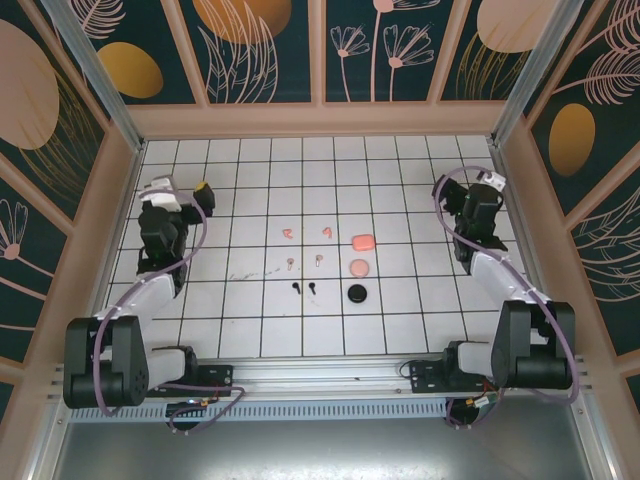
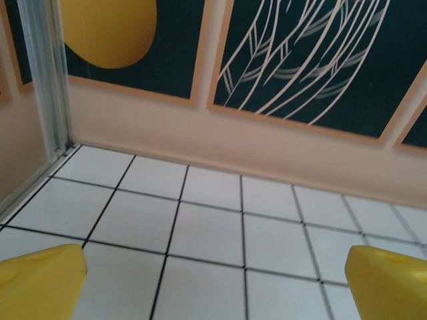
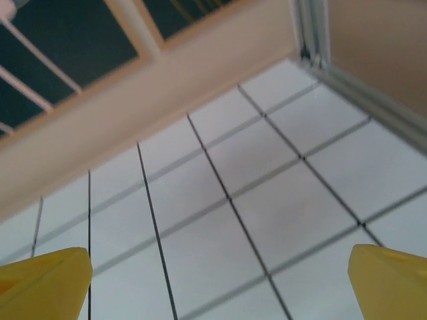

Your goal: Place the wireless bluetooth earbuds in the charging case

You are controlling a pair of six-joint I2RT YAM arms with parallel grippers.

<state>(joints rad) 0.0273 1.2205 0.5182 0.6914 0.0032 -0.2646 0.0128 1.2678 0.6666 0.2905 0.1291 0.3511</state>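
Three tiny pairs of earbuds lie mid-table in the top view: a coral-pink pair (image 1: 287,234), a pale pinkish-white pair (image 1: 290,264) and a black pair (image 1: 296,287). Right of them stands a column of charging cases: a coral case (image 1: 363,242), a pale pink case (image 1: 358,267) and a black case (image 1: 357,293). My left gripper (image 1: 185,192) (image 2: 215,273) is far to the left, open, yellow fingertips (image 2: 47,280) wide apart over bare tiles. At the far right my right gripper (image 1: 480,185) (image 3: 220,267) is also open over bare tiles, holding nothing.
The white gridded table (image 1: 250,330) is boxed in by tan walls (image 1: 320,120) with patterned panels. A metal corner post (image 2: 50,73) stands ahead of the left gripper and another post (image 3: 313,33) ahead of the right. Both arm bases sit at the near edge.
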